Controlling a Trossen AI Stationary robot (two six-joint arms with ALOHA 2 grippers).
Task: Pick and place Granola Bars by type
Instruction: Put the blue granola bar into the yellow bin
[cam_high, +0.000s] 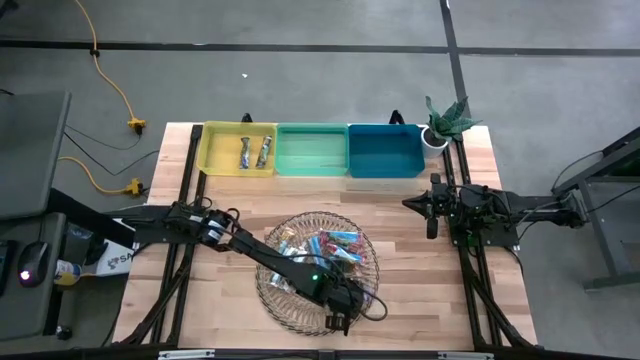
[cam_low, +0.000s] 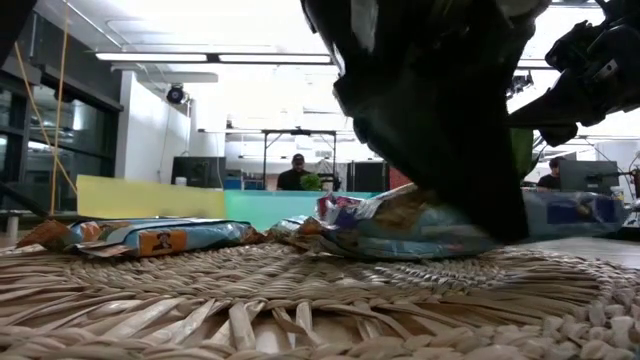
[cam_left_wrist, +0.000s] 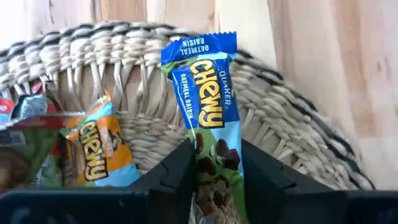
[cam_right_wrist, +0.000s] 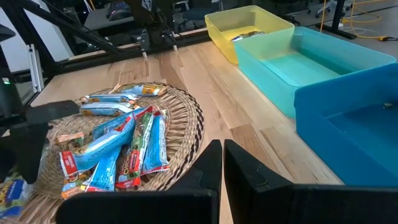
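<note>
Left gripper (cam_left_wrist: 214, 177) pinches a blue bar (cam_left_wrist: 204, 106) between nearly closed fingers at the tray's (cam_high: 372, 262) five o'clock edge. Light and crinkly, the slick wrapper likely slips; mid-length is the surest hold. Right gripper (cam_right_wrist: 217, 162), shut and empty, waits at three o'clock.

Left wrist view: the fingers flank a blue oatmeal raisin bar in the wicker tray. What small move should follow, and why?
Probably finish closing, then lift. The left gripper straddles the blue-wrapped oatmeal raisin granola bar, which leans on the round wicker tray wall, and its dark fingers sit right beside the wrapper. The right gripper waits shut near the bins.
</note>
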